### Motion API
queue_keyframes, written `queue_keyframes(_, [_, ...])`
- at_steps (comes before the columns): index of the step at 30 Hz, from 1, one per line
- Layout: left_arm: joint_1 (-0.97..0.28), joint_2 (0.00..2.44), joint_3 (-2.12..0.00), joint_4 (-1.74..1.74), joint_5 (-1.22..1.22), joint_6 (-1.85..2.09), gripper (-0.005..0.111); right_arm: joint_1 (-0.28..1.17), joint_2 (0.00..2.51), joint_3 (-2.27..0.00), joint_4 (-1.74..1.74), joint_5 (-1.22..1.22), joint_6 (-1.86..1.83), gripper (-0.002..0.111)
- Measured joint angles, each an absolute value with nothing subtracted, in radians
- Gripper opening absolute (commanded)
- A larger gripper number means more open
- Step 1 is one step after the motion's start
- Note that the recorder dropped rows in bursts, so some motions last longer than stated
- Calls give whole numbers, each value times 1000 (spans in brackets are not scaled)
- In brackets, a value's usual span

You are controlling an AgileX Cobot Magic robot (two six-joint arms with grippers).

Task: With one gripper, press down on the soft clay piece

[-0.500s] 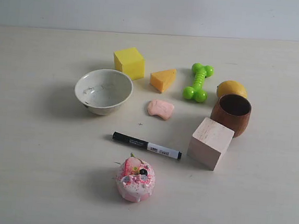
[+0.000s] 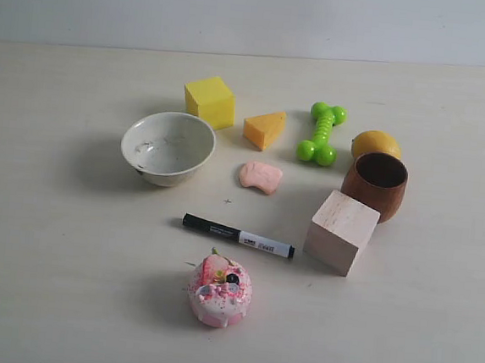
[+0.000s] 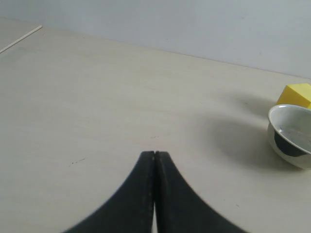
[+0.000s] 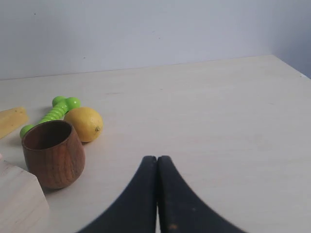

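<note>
The soft clay piece [image 2: 261,176], a small flat salmon-pink lump, lies in the middle of the table between the white bowl [image 2: 167,147] and the wooden cup [image 2: 375,185], just in front of the orange wedge [image 2: 264,129]. Neither arm shows in the exterior view. My left gripper [image 3: 154,154] is shut with nothing in it, over bare table to the left of the bowl [image 3: 291,136]. In the same way my right gripper [image 4: 157,158] is shut and empty, over bare table to the right of the wooden cup [image 4: 52,154]. The clay shows in neither wrist view.
Around the clay stand a yellow cube [image 2: 209,100], a green dog-bone toy [image 2: 320,133], a lemon [image 2: 377,144], a pale wooden block [image 2: 342,231], a black-and-white marker [image 2: 238,235] and a pink-and-white cake toy [image 2: 219,292].
</note>
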State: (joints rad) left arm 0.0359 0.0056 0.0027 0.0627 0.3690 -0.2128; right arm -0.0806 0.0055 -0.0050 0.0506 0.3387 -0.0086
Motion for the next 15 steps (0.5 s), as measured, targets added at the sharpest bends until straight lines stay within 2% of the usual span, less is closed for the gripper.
queue_keyframes(11, [36,6,3,71,367,-205,0,-81,6,-5,51,339,-9,0])
queue_keyframes(15, [36,6,3,71,297,-202,0,-81,6,-5,51,339,-9,0])
